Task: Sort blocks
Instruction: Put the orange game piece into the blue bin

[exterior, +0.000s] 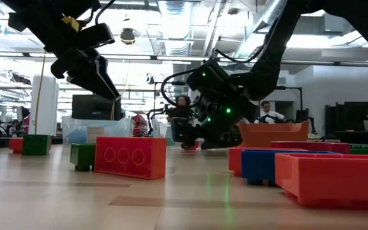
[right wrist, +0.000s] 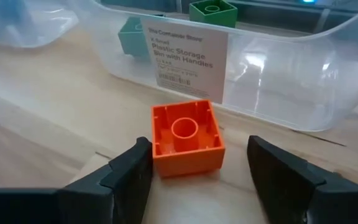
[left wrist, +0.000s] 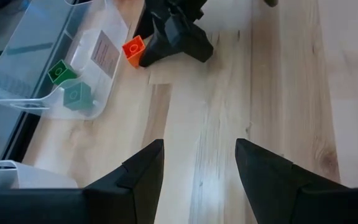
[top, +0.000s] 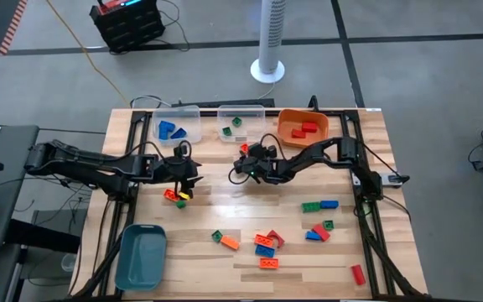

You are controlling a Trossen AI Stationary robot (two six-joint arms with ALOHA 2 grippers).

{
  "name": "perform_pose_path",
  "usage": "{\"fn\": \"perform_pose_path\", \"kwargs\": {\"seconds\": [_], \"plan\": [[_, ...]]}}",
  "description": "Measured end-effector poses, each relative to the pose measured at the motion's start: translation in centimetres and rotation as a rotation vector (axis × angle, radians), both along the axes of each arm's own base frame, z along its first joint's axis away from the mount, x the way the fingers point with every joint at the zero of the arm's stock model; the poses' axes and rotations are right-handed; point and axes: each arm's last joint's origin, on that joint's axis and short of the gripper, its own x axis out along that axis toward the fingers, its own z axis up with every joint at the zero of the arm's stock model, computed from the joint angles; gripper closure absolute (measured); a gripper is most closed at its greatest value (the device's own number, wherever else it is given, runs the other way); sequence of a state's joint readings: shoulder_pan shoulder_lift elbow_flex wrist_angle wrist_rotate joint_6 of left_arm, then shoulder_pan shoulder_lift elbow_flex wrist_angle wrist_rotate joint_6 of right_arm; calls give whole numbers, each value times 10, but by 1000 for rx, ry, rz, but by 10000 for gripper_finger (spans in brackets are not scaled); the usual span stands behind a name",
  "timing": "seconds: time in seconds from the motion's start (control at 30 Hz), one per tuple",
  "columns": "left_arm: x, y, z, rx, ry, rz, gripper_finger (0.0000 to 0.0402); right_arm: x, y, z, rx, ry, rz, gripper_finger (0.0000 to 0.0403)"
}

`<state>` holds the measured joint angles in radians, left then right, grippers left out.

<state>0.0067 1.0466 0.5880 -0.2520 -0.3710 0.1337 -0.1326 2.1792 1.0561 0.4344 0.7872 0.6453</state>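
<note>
An orange block [right wrist: 187, 138] lies on the table upside down, hollow underside facing up, just in front of the clear bin [right wrist: 272, 74] that holds green blocks [right wrist: 212, 12]. My right gripper [right wrist: 197, 149] is open and low over the table, one finger on either side of this block [top: 243, 149]. My left gripper [top: 189, 174] hangs open over bare wood left of centre, with nothing between its fingers [left wrist: 148, 168]. Red, yellow and green blocks [top: 174, 195] lie just near of it. My right gripper comes at the orange block level and slightly slanting down, from the table's near right. One finger [right wrist: 132, 165] stands right against the block's side [right wrist: 155, 152]; I cannot tell whether it touches. The other finger stands apart from it.
At the far edge stand a clear bin with blue blocks [top: 177, 126], the clear bin with green ones [top: 241, 124] and an orange bin [top: 303, 127] with red ones. A teal bin [top: 141, 256] sits near left. Loose blocks [top: 267, 243] lie at near centre and right [top: 319, 205].
</note>
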Motion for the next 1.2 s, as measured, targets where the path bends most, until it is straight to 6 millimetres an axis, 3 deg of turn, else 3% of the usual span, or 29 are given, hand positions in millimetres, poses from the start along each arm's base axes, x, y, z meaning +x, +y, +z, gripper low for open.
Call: {"fn": "perform_pose_path", "kwargs": {"seconds": [0.17, 0.43, 0.63, 0.77, 1.0, 1.2], "plan": [[0, 0, 0, 3, 3, -3, 210, 0, 2, 0, -21, 40, 30, 146], [0, 0, 0, 14, 9, -11, 210, 3, 6, 1, -46, 95, 137, 229], [-2, 0, -2, 3, 32, -2, 210, 7, 28, 10, -36, 100, 244, 261], [-4, 0, -5, 10, 72, -16, 210, 10, 50, 34, -58, 86, 381, 256], [-3, -6, -5, -45, 79, -161, 210, 4, 78, 93, -74, 24, 614, 250], [4, -20, 4, 171, 31, -287, 210, 2, 83, 120, 54, -156, 751, 251]]}}
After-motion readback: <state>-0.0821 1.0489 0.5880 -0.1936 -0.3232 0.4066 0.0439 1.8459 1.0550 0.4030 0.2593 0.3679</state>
